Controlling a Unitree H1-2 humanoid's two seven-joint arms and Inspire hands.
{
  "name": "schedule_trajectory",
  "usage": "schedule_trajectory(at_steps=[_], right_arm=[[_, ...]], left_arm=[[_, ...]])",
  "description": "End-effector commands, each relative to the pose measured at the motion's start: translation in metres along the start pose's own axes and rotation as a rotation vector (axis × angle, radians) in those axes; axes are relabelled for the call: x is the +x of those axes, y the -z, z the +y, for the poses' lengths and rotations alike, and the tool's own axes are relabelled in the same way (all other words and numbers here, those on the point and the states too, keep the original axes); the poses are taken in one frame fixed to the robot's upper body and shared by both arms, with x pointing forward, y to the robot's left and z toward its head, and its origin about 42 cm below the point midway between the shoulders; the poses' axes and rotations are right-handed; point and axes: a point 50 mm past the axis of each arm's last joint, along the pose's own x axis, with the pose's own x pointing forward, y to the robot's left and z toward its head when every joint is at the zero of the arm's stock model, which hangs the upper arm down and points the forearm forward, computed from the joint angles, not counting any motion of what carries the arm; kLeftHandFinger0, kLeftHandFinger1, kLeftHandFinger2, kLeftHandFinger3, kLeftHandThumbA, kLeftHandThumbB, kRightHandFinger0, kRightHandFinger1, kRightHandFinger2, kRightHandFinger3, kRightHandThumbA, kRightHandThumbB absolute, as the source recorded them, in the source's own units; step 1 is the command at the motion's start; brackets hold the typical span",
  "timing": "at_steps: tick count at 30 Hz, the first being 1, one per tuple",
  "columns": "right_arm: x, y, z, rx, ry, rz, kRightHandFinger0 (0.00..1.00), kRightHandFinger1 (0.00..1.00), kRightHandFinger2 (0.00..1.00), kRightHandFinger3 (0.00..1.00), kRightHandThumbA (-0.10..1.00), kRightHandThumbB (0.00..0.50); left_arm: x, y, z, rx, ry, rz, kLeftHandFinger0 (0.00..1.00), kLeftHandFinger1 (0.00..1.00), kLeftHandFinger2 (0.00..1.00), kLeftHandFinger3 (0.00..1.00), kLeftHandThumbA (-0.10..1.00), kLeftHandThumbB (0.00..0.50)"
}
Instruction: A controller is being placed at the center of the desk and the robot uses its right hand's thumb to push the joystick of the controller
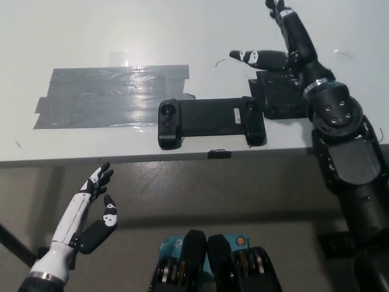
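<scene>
Head view shows the black right hand [281, 50] raised over the far right part of the desk [200, 30], spread wide and holding nothing: its thumb [252, 57] sticks out toward picture left while the other fingers stretch away toward the top edge. The thumb tip is apart from the controller [209, 118], beyond its right grip and further from the robot. Under the wrist lies a dark tape patch [281, 96], just beside the controller's right end.

The controller is a long, flat black device lying crosswise near the desk's front edge, roughly mid-desk, with a grip at each end. A round joystick [168, 112] is plain on the left grip; the right grip's joystick [248, 107] is less distinct. A strip of grey duct tape [112, 95] covers the desk to the left, its corner reaching the controller's upper left.

Judging by its look, the controller is a light, rigid plastic shell that may skid on the smooth desktop if shoved sideways. The stick is a small sprung part, so contact belongs on its cap with the thumb pad, pressing gently rather than hooking the body.

The white left hand [97, 210] rests open and empty below the desk edge at lower left.
</scene>
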Motion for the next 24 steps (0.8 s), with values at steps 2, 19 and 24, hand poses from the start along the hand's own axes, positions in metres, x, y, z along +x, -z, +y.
schedule_trajectory(at_steps=[2,19,24], right_arm=[[-0.008,-0.087,-0.018,0.050,-0.062,-0.232,1.00,1.00,1.00,1.00,1.00,0.495],[-0.199,-0.072,-0.007,-0.081,-0.108,-0.327,1.00,1.00,1.00,1.00,1.00,0.472],[-0.232,-0.029,0.011,0.005,-0.149,-0.186,1.00,1.00,1.00,1.00,1.00,0.459]], left_arm=[[0.006,-0.012,0.009,0.044,0.007,-0.052,1.00,1.00,1.00,1.00,-0.01,0.083],[0.007,-0.009,0.009,0.030,0.012,-0.041,1.00,1.00,1.00,1.00,0.00,0.082],[-0.004,-0.002,0.004,0.028,0.018,-0.022,1.00,1.00,1.00,1.00,0.00,0.082]])
